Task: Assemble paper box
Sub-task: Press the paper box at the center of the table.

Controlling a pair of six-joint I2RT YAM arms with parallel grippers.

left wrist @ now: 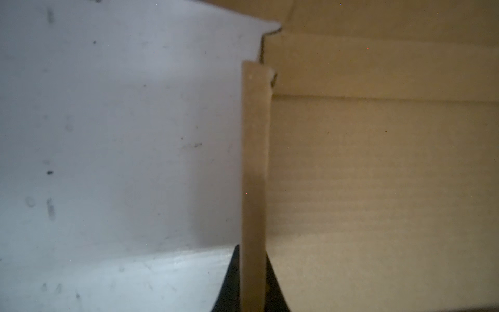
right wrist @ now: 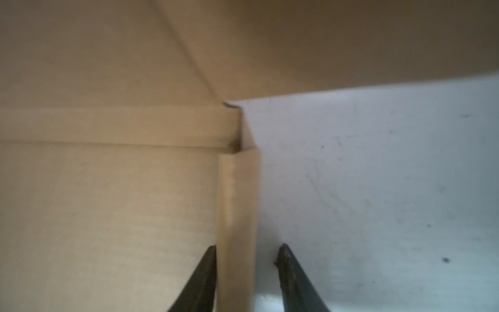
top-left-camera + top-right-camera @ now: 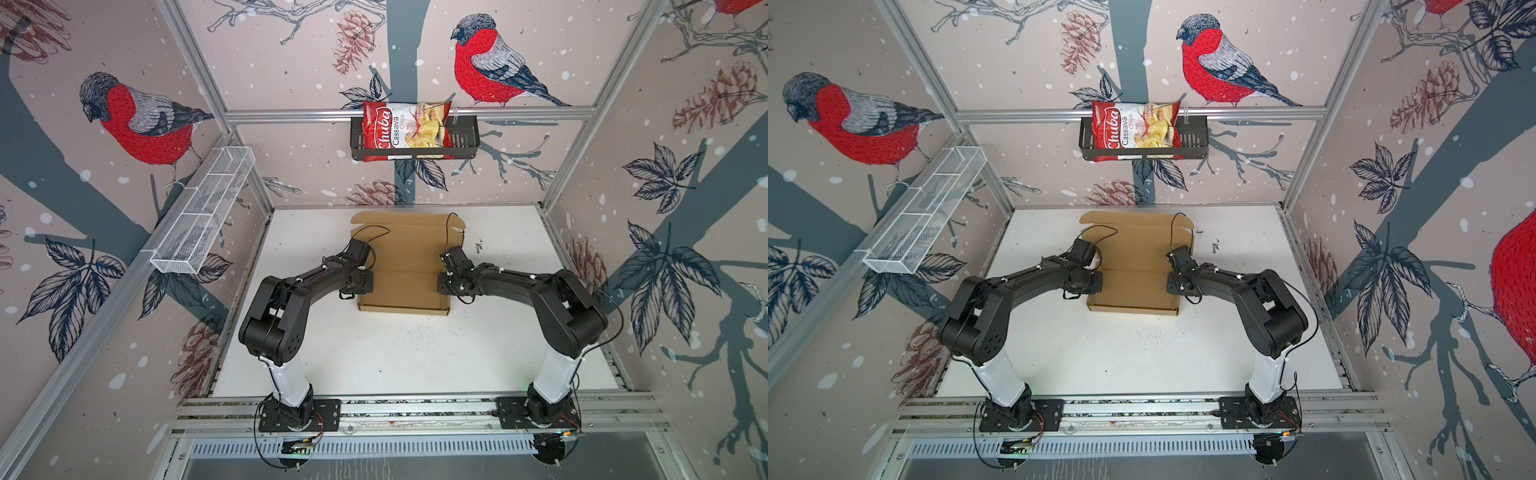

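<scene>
Squaring up the side walls of the paper box (image 3: 405, 257)
It sits mid-table (image 3: 415, 357), lid flap (image 3: 407, 226) lying open toward the back; the left gripper (image 1: 252, 259) pinches the left wall (image 1: 253, 162) tight, while the right gripper (image 2: 247, 256) straddles the right wall (image 2: 237, 202), outer finger (image 2: 291, 270) not yet touching. Next, I judge: finish that pinch, then press both walls home. Only legible print: "Chuba Cassava Chips" on the red bag (image 3: 405, 131)

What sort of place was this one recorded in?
Probably a purpose-built robot test cell, not a home: aluminium frame with bird wallpaper, left arm and right arm bolted to a rail, paper box on a white tabletop.
</scene>
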